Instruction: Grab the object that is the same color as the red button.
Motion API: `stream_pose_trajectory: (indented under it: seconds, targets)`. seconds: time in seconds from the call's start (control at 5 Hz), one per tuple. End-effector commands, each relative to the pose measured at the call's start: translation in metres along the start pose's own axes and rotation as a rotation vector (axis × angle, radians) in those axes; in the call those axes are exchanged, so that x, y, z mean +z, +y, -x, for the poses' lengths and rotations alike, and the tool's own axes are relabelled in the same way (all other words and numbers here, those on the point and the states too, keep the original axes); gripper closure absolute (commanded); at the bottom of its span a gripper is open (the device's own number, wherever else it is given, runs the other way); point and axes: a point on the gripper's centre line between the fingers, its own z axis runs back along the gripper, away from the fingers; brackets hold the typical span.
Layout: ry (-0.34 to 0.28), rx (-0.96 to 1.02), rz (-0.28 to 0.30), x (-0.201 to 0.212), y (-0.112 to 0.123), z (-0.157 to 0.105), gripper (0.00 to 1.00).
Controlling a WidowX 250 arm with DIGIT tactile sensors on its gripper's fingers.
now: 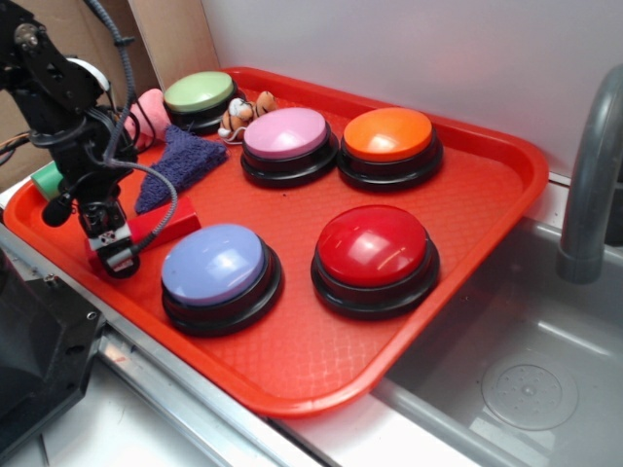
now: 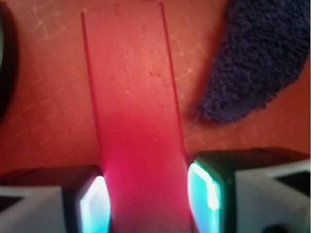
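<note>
Closing on the red block (image 1: 161,226) looks like the step in hand. In the exterior view the arm leans down at the left end of the red tray (image 1: 467,209), and the fingers (image 1: 115,255) sit low over the near end of the block, which runs away from them toward the blue cloth (image 1: 180,163). Whether they already pinch it cannot be told from here. The red button (image 1: 373,245), whose colour the block shares, stands well apart to the right of the fingers, with the lavender-blue button (image 1: 216,268) between the two. The pink (image 1: 287,134), orange (image 1: 387,134) and green (image 1: 200,92) buttons lie farther back.

In the wrist view the block (image 2: 133,111) runs straight out from between the two pads (image 2: 95,204), lying flat on the tray (image 2: 43,121). Both pads sit right at its long sides, the gap no wider than the block itself; the contact looks made or all but made, though firm squeeze cannot be confirmed. The cloth (image 2: 257,63) lies ahead and to the right of the fingers, clear of them.

Next, I judge, comes a firm squeeze, then a straight lift, so the block does not pivot out of an end grip.
</note>
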Motion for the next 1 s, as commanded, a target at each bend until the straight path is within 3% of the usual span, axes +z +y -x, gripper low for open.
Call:
stream_pose_trajectory:
  seconds: [0.0,0.2,0.4,0.6,0.8]
  targets:
    - [0.047,0.210,-0.030,0.054,-0.005,-0.019,1.00]
    - [0.078,0.295,-0.025,0.084,-0.010,-0.032,1.00]
    - [0.051,0.338,-0.033,0.120,-0.019,-0.050,1.00]
    - [-0.018,0.319,-0.013,0.148,-0.025,-0.064,1.00]
    - [-0.011,0.351,0.007,0.160,-0.027,-0.071,1.00]
